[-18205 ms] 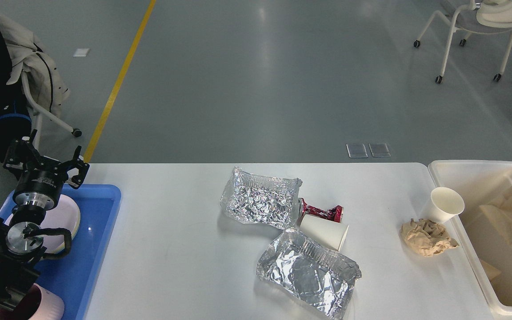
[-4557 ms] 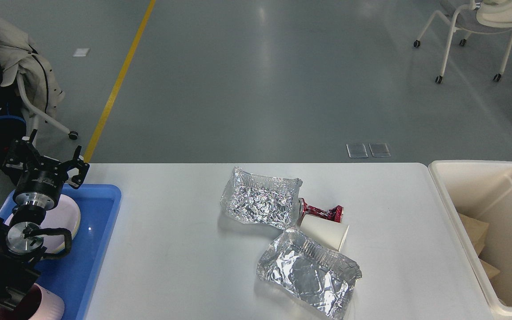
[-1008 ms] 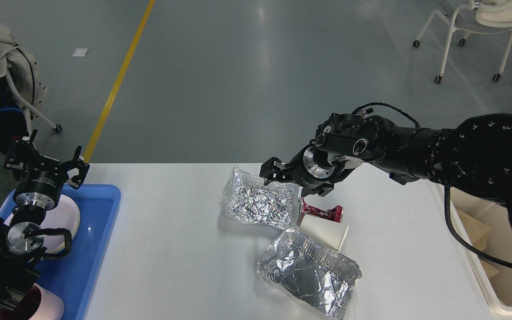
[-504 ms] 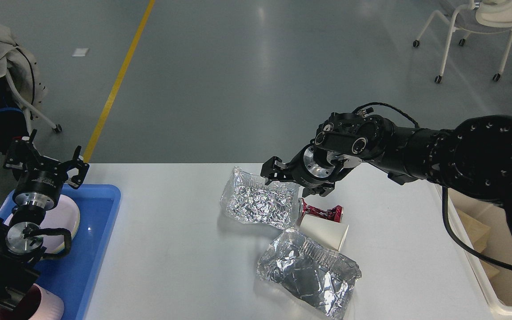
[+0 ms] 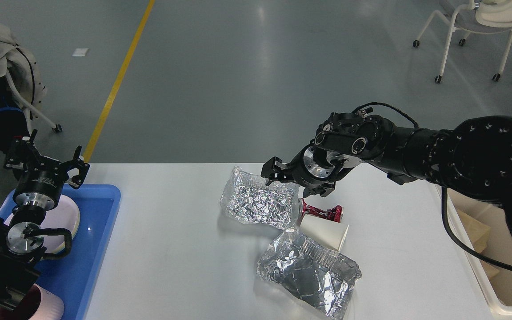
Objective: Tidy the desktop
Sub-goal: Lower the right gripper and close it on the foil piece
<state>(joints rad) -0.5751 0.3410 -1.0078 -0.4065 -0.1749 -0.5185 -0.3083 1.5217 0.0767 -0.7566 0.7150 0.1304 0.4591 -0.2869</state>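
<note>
The white desktop [image 5: 185, 249] holds two crumpled foil trays: one at the far middle [image 5: 258, 204], one nearer [image 5: 307, 273]. A crushed red can [image 5: 322, 212] and a white paper cup [image 5: 325, 231] on its side lie between them. My right gripper [image 5: 289, 182] is open over the far foil tray's right back corner, one finger on each side of the corner. My left gripper [image 5: 46, 161] is open and empty above the blue tray [image 5: 100, 213] at the left.
The blue tray holds a pale plate [image 5: 67, 218] and a pink cup [image 5: 45, 306]. A cream bin [image 5: 482, 284] with brown paper stands at the right table edge. Chairs stand on the floor beyond.
My right arm has come in from the right to the far foil tray and barely moved in the last second. The upright cup and brown paper wad have left the table's right side.
</note>
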